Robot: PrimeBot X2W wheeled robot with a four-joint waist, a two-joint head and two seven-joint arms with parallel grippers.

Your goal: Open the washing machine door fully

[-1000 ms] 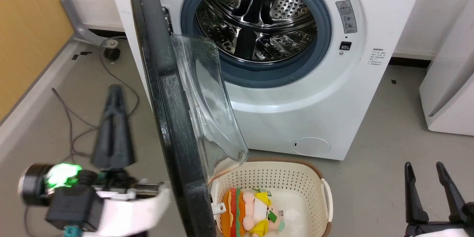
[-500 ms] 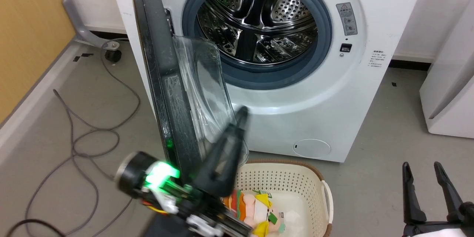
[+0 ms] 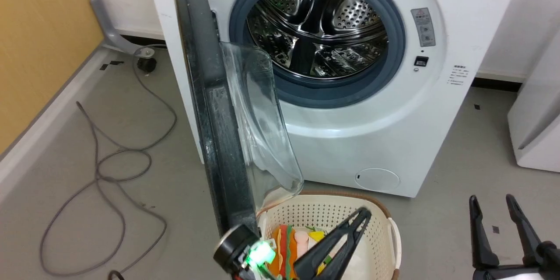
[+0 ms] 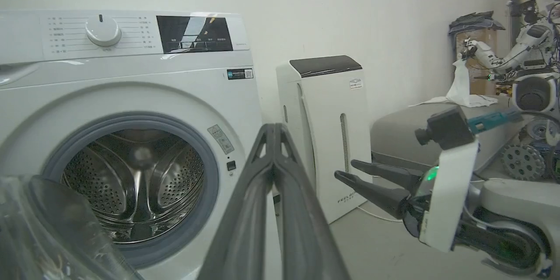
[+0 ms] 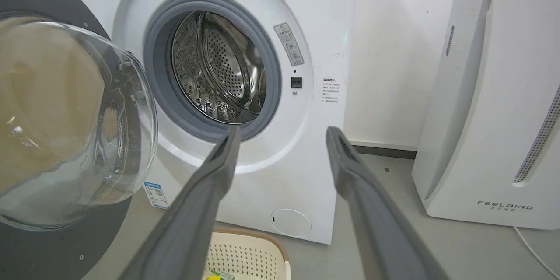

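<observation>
Re washing machine door [image 3: 210,109]: approx. square to front of washing machine [image 3: 393,140], not fully back yet. W/ left gripper [image 3: 364,214] pinched together, low over basket [image 3: 390,238], on door's inner side: press closed fingers [image 3: 332,245] vs. black rim, not glass bowl; sweep outward slowly round hinge. Keep right gripper [image 3: 491,201], spread wide & empty, clear

"FEELBIRD" brand, lower right in right wrist view, on white appliance [image 5: 481,96]. Stickers [image 5: 288,44] on washer [image 5: 284,183]: too small to read.
</observation>
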